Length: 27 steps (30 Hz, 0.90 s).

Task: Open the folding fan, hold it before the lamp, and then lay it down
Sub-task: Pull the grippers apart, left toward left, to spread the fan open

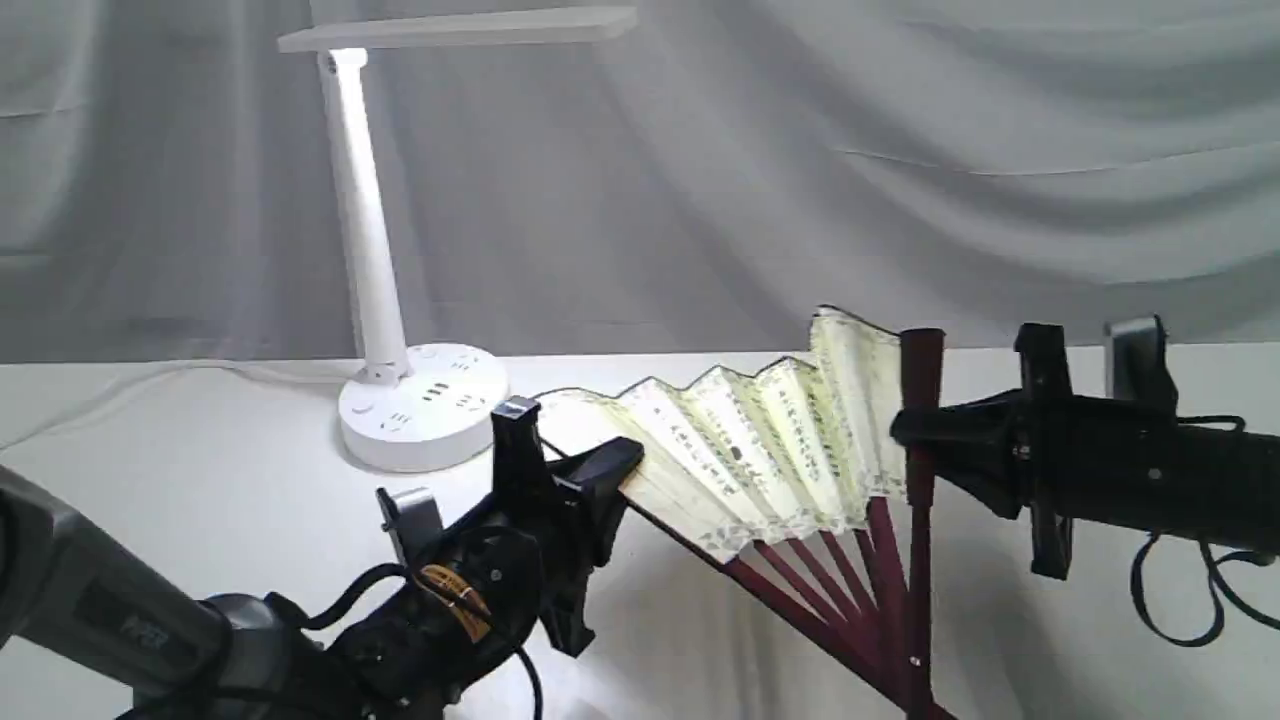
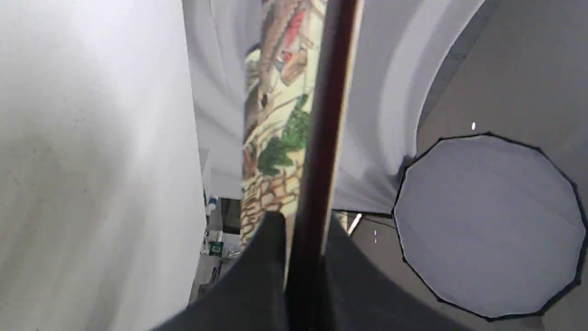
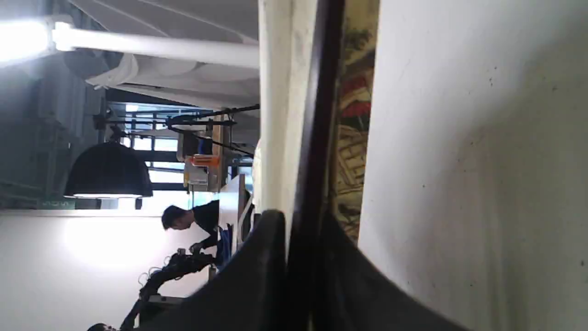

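Observation:
The folding fan (image 1: 770,440) stands partly spread above the table, its cream calligraphy leaf fanned between my two grippers and its maroon ribs meeting at the pivot low at the front. My left gripper (image 1: 615,470) is shut on the fan's left guard (image 2: 321,138), and the painted side of the leaf shows beside that guard in the left wrist view. My right gripper (image 1: 915,435) is shut on the upright right guard (image 3: 312,147). The white lamp (image 1: 375,260) stands at the back left, with its round base just behind the fan's left edge.
A grey draped cloth (image 1: 850,150) hangs behind the white table (image 1: 200,470). A thin white cord (image 1: 180,375) runs from the lamp base to the left. Black cables (image 1: 1180,590) dangle under the right arm.

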{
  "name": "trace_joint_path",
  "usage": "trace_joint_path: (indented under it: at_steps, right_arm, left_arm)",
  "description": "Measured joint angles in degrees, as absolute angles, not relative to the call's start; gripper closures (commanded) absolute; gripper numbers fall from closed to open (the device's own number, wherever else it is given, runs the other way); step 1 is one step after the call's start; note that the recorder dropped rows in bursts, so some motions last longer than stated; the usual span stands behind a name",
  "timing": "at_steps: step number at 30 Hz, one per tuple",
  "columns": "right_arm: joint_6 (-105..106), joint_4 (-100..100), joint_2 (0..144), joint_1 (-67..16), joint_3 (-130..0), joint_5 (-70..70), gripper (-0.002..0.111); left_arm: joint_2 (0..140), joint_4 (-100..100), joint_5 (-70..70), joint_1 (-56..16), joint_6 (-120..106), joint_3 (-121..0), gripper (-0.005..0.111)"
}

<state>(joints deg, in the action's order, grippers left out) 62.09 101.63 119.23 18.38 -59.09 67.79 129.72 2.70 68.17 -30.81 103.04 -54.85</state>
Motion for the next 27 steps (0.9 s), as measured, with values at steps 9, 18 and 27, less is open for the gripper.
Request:
trace_joint_path:
  at_steps: [9,18,27]
  right_arm:
    - [62.0,101.6,119.2,23.1,-59.1,69.3,0.108]
    - [61.6,101.6,119.2,27.0,-59.1,70.5,0.108]
    - [61.5,101.6,119.2,29.5,-59.1,71.8,0.108]
  left_arm:
    - [128.1,-15.1,67.5,-34.2,94.3,-54.9,0.107]
    - [127.4,-22.5,67.3,-34.8,90.5,-54.9,0.107]
    - [127.4,-29.6,67.3,-34.8,88.9,-54.9,0.107]
